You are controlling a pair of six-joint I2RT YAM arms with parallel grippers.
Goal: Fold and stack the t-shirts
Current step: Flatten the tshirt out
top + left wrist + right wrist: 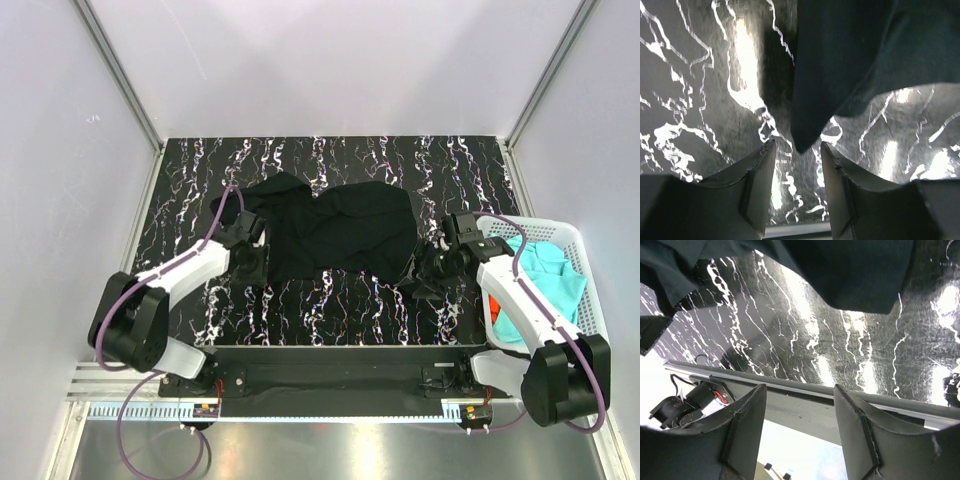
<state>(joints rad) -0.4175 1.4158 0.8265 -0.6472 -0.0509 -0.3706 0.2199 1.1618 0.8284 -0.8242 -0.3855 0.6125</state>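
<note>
A large black t-shirt (345, 232) lies crumpled in the middle of the dark marbled table (330, 305). My left gripper (252, 265) sits low at its left edge. In the left wrist view the gripper (797, 145) is open, and a pointed corner of the black t-shirt (850, 55) hangs just past the fingertips, not pinched. My right gripper (428, 268) is at the shirt's right lower edge. It is also open (799, 387) with nothing between its fingers, and the black t-shirt (850, 270) lies beyond them. Turquoise t-shirts (548, 275) and an orange-red one (494, 312) lie in the basket.
A white lattice basket (556, 231) stands at the table's right edge, beside the right arm. The table's near edge rail (790, 385) runs just past the right fingers. Pale walls enclose the table at the back and on both sides.
</note>
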